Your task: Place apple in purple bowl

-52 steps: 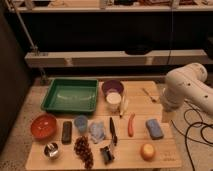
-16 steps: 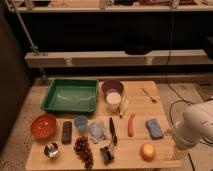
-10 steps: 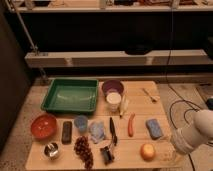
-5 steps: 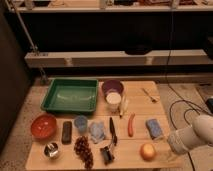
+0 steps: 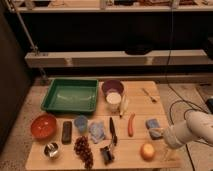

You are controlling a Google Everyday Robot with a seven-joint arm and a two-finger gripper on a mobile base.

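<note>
The apple (image 5: 147,151), small, round and yellow-orange, lies on the wooden table (image 5: 140,87) near its front right corner. The dark purple bowl (image 5: 113,86) stands at the back middle of the table, behind a white cup (image 5: 114,100). My gripper (image 5: 159,134) sits at the end of the white arm (image 5: 192,129), which reaches in from the right. It hangs low over the table's right edge, just above and right of the apple, beside a blue sponge (image 5: 153,125).
A green tray (image 5: 70,95) stands at the back left. A red bowl (image 5: 43,125) and a metal bowl (image 5: 50,150) are at the front left, with grapes (image 5: 83,149), a knife (image 5: 112,131) and a carrot (image 5: 131,124) in the middle. Cables lie on the floor to the right.
The arm has come down from the table's right side and swung left, bringing the gripper low beside the apple. The apple and the bowl have not moved.
</note>
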